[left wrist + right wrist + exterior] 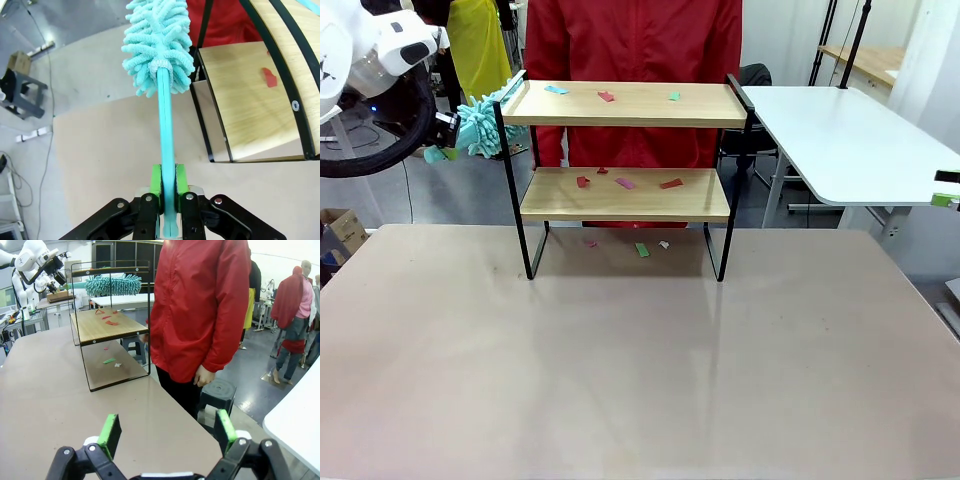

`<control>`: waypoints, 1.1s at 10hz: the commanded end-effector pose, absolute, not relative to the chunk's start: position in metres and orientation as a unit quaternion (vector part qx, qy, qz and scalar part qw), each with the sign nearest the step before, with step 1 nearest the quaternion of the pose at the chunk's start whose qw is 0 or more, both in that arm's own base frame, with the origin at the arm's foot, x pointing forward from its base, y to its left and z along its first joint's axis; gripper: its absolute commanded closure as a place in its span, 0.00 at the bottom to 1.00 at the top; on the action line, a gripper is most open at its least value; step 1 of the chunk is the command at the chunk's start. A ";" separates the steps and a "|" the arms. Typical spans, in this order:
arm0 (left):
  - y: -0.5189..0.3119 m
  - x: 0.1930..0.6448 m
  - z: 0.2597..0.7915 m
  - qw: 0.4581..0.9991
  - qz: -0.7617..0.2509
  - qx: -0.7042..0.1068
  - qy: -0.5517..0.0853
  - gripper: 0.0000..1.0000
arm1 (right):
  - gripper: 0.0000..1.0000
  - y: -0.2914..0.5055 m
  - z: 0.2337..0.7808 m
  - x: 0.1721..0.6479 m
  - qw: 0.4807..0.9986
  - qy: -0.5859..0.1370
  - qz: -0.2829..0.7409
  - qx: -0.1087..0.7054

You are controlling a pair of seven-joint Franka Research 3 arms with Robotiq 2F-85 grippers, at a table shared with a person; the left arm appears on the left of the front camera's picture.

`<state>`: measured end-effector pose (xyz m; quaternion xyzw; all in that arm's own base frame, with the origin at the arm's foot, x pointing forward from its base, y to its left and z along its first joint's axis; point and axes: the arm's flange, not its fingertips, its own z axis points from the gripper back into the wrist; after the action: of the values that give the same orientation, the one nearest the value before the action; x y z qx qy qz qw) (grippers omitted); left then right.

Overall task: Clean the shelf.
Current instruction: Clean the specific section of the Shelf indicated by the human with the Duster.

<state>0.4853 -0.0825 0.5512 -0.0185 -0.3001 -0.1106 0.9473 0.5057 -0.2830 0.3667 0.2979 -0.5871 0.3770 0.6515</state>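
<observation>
1. Front view: your left arm comes in high at the far left, bent so the left gripper points right, level with the top board of the shelf. It holds a teal duster, whose fluffy head sits just left of the top rail. The shelf stands far and central on the table, in front of a person in a red jacket. Paper scraps lie on both boards and on the table under the shelf.
2. Left wrist view: you see the green pads clamped tight on the duster's flat handle. The handle runs straight up from the jaws and the head hangs over the table beside the shelf's corner post, clear of the boards.
3. Right wrist view: your right gripper hovers over the table's right edge with its jaws spread wide and nothing between them. It looks along the table towards the shelf, well apart from it. The person stands just beside the table, arm hanging down.
</observation>
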 end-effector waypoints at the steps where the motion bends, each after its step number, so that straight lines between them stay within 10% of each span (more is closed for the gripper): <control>1: -0.078 0.486 0.553 0.945 -0.117 -0.021 -0.303 1.00 | 0.00 -0.279 0.374 0.506 0.660 -0.583 0.372 0.294; 11: 0.001 0.421 0.610 0.929 -0.296 0.118 -0.187 0.86 | 0.00 -0.279 0.374 0.506 0.660 -0.583 0.372 0.294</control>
<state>0.4330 -0.0060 0.5929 0.0780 -0.1966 -0.2425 0.9468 0.5058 -0.2828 0.3670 0.2979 -0.5873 0.3771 0.6513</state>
